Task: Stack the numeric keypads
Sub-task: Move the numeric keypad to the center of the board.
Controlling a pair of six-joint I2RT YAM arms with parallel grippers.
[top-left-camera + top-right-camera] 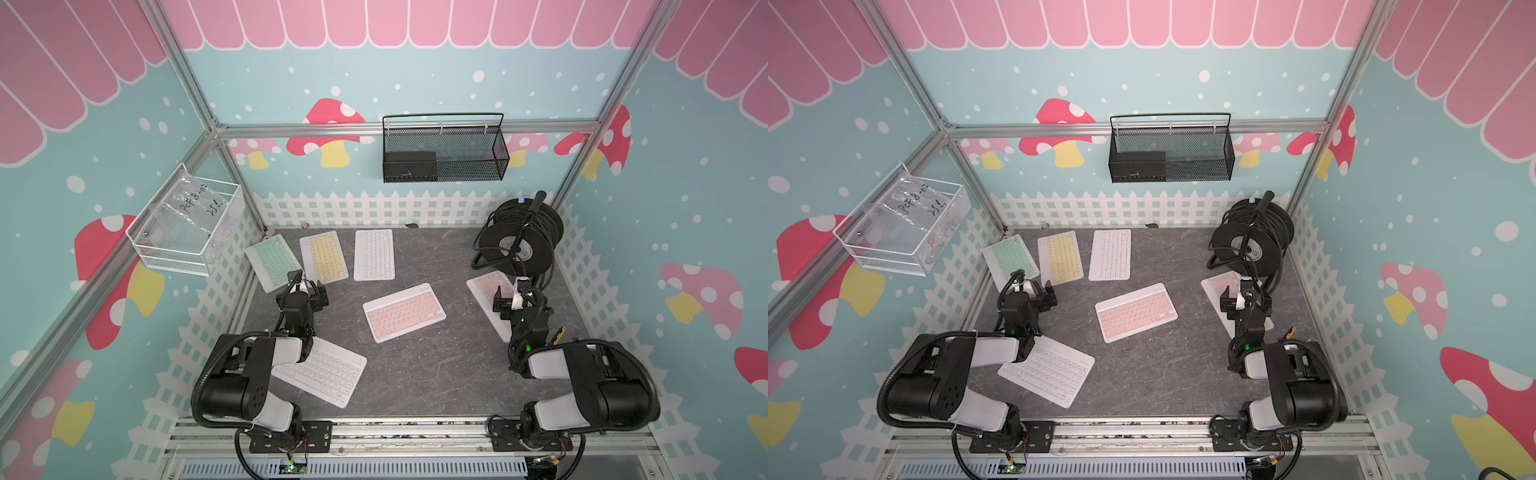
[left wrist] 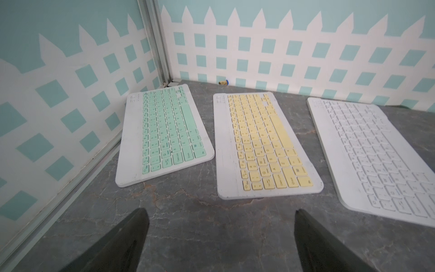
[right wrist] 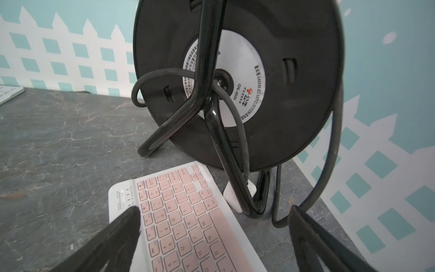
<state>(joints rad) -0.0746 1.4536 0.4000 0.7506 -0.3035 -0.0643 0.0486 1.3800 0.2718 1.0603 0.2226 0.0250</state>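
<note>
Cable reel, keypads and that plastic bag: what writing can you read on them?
"GN-8030": cable reel; other print blurred.
"Caps Lock": yellow keypad.
"PcF8-0", ending unclear: plastic bag.
"O", "K", "H": pink keypad.
Too faint to read: white keypad.

Mint green keypad, yellow keypad and white keypad lie apart beyond the spread left gripper
</note>
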